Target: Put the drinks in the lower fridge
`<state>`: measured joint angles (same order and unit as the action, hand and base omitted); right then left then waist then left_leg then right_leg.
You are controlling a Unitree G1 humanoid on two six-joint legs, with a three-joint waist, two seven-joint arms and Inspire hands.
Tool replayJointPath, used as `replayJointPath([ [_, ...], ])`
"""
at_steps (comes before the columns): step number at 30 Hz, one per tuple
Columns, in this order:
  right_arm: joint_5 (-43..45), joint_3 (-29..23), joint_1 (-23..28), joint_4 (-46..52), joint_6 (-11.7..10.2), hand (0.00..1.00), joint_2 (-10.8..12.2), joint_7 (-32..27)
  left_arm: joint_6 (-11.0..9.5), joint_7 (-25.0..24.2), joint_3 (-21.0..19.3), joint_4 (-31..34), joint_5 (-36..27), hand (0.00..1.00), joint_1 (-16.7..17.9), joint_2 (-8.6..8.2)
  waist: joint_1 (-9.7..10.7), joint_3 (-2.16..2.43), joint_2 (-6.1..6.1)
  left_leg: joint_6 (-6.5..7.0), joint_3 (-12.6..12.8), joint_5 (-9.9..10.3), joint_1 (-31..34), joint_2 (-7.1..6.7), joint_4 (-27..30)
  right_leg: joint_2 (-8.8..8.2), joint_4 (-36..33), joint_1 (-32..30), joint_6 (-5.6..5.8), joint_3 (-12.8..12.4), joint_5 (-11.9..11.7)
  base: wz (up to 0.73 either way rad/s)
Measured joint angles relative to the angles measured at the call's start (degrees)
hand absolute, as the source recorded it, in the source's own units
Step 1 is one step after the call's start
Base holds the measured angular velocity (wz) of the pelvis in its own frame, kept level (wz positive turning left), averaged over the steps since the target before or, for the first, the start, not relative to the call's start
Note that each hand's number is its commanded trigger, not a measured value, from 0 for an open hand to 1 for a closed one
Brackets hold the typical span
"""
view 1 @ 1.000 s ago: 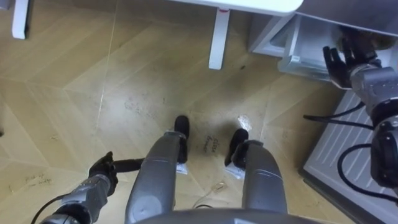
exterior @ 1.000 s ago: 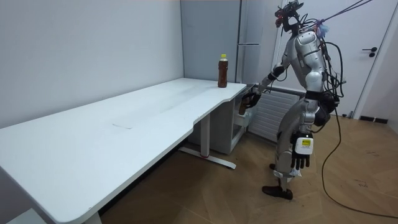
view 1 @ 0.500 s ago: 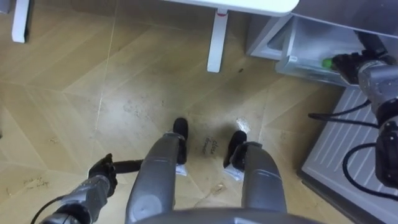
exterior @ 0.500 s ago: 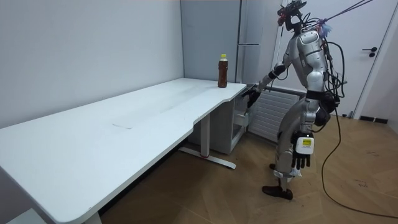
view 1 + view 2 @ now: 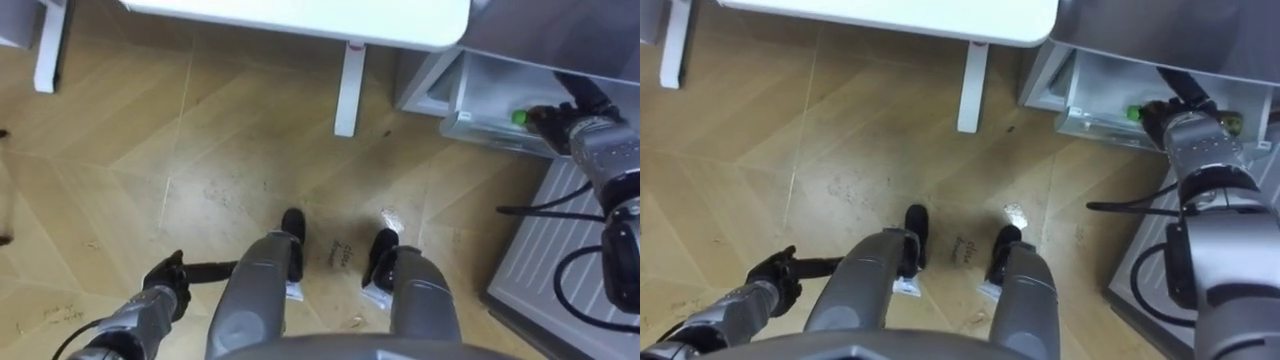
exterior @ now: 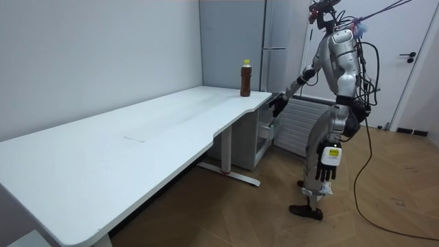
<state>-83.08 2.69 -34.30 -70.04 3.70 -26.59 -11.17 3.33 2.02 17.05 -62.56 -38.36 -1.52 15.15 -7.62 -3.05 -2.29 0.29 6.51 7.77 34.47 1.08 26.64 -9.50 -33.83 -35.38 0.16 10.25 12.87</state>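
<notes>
Right arm: reaches forward and out to the right, forearm sloping down. The right hand (image 5: 556, 118) sits at the mouth of the lower fridge (image 5: 500, 80). In the room view that arm stretches toward the room view's left, with the hand just below the counter's (image 6: 158, 123) far corner. The robot stands upright in front of the fridge.

Left arm: hangs straight down beside the left leg. The left hand (image 5: 165, 283) is low, dark, fingers relaxed and loosely bent, holding nothing.

Materials:
- The counter has a smooth white top with a rounded edge and rests on a square white counter leg (image 5: 348, 80).
- The floor (image 5: 200, 130) is pale wood laid in herringbone, scuffed and marked near the feet.
- The lower fridge is a white box with a clear plastic lip along its front.
- The fridge door (image 5: 560, 240) stands swung open to the right, its inner face white and ribbed.

Hands and drinks:
- A green-capped bottle (image 5: 519, 117) lies inside the lower fridge behind the clear lip, its cap right against the right hand on the hand's left side.
- I cannot tell whether that hand is closed on the bottle or only resting by it (the dark hand hides the contact).
- A second drink, a yellow-capped bottle (image 6: 245, 79) of brown liquid, stands upright on the counter's far corner, touched by neither hand.
</notes>
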Motion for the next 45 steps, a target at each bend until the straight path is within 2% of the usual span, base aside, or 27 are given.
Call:
replayJointPath([
  [5,2.2,0.1,2.3,0.0,0.2,0.00,0.0,1.7,0.0,-1.5,-0.8,-1.6,0.5,0.00,0.0,0.02,0.1,0.13,0.32,0.00,-0.5,0.0,-2.8,-0.06,-0.8,-0.08,1.5,3.5,0.13,1.1,0.0,0.06],
  [7,2.4,0.0,3.9,-0.1,1.2,0.00,0.0,2.8,0.1,-1.6,-2.1,-2.0,1.5,0.00,0.3,0.01,0.6,0.14,0.32,0.01,-0.7,0.0,-4.6,-0.23,-1.3,-0.10,2.2,5.8,0.46,1.4,0.1,0.10],
  [12,2.5,0.0,7.4,0.6,1.4,0.00,0.0,5.7,0.0,-2.8,-5.2,-1.7,2.7,0.00,1.7,0.04,1.0,0.19,0.34,0.07,-0.7,0.0,-8.5,-0.57,-3.5,0.15,4.4,9.7,1.19,1.3,0.1,0.05],
  [17,2.9,0.0,12.1,1.2,1.5,0.00,0.2,9.6,0.0,-4.2,-5.6,-2.1,4.3,0.00,3.8,0.20,1.8,0.74,0.36,0.07,-1.2,0.0,-13.3,-0.46,-6.4,0.96,9.2,15.7,1.71,2.4,-1.0,0.00],
  [18,2.5,-0.1,13.4,1.2,1.3,0.00,0.6,10.6,0.0,-4.4,-5.6,-2.3,4.8,0.00,4.4,0.18,2.3,1.12,0.22,0.08,-1.1,0.0,-14.9,-0.50,-7.3,1.15,10.3,17.6,1.92,2.5,-1.2,0.00],
  [19,2.0,-0.2,15.0,1.3,1.0,0.00,1.6,11.4,0.0,-4.8,-5.6,-2.3,5.2,0.00,5.4,0.14,2.5,1.79,0.03,0.09,-1.0,0.0,-16.6,-0.46,-8.1,1.40,11.6,19.5,2.07,2.5,-1.5,-0.04],
  [22,1.5,-2.1,19.3,2.3,1.0,0.00,4.2,13.3,0.0,-5.2,-6.2,-2.8,5.9,0.00,5.9,0.02,2.9,2.74,-0.78,-0.03,-0.7,0.1,-20.8,-0.44,-9.8,1.78,14.3,23.9,2.37,2.5,-1.7,-0.04],
  [27,2.8,-4.0,25.4,7.0,0.8,0.00,6.4,15.6,0.0,-5.4,-10.0,-2.7,10.0,0.00,7.1,-0.83,3.3,2.90,-0.56,-0.26,-0.5,0.7,-27.0,-0.21,-12.4,2.66,18.0,30.5,2.64,2.5,-2.4,-0.04],
  [28,3.8,-4.0,27.1,8.4,0.8,0.00,6.7,16.7,-0.2,-5.4,-10.2,-2.7,10.5,0.00,7.3,-1.06,3.9,2.96,-0.51,-0.32,-0.5,0.8,-27.9,-0.16,-12.9,2.77,18.4,31.3,2.64,2.5,-2.5,-0.04],
  [32,4.9,-4.0,31.7,9.7,0.8,0.00,7.9,20.0,-0.9,-5.0,-11.8,-2.5,10.5,0.00,8.4,-1.64,4.6,2.95,-0.36,-0.41,-0.5,1.1,-30.0,-0.19,-13.4,2.82,19.3,33.7,2.76,2.8,-2.4,0.01],
  [35,7.0,-4.0,33.6,8.9,0.8,0.00,9.1,21.0,-0.9,-4.7,-12.5,-2.5,10.4,0.00,9.2,-2.18,5.2,2.92,-0.37,-0.35,-0.3,1.4,-30.9,-0.20,-13.4,2.87,20.2,34.8,2.85,2.7,-2.4,-0.02],
  [37,9.7,-4.0,35.0,7.6,0.8,0.00,10.7,21.2,-1.3,-4.0,-13.7,-1.4,10.4,0.00,11.0,-2.59,5.7,2.83,-0.41,-0.26,-0.1,2.0,-32.3,-0.31,-13.4,2.79,20.4,36.5,3.22,2.6,-2.2,0.00],
  [43,14.6,-3.8,39.4,6.7,0.8,0.00,12.6,21.4,-2.5,-3.4,-14.1,-1.5,11.6,0.00,11.7,-2.71,6.1,2.50,-0.10,-0.25,-0.1,2.9,-35.0,-0.53,-14.0,2.93,22.4,39.5,3.65,2.5,-2.2,-0.01],
  [45,17.4,-3.8,40.3,5.5,0.6,0.00,13.2,21.3,-2.7,-3.1,-14.5,-1.1,11.9,0.00,12.4,-2.99,6.1,2.62,-0.06,-0.37,-0.1,3.0,-35.2,-0.45,-14.1,3.09,22.7,39.6,3.67,2.4,-2.2,-0.04],
])
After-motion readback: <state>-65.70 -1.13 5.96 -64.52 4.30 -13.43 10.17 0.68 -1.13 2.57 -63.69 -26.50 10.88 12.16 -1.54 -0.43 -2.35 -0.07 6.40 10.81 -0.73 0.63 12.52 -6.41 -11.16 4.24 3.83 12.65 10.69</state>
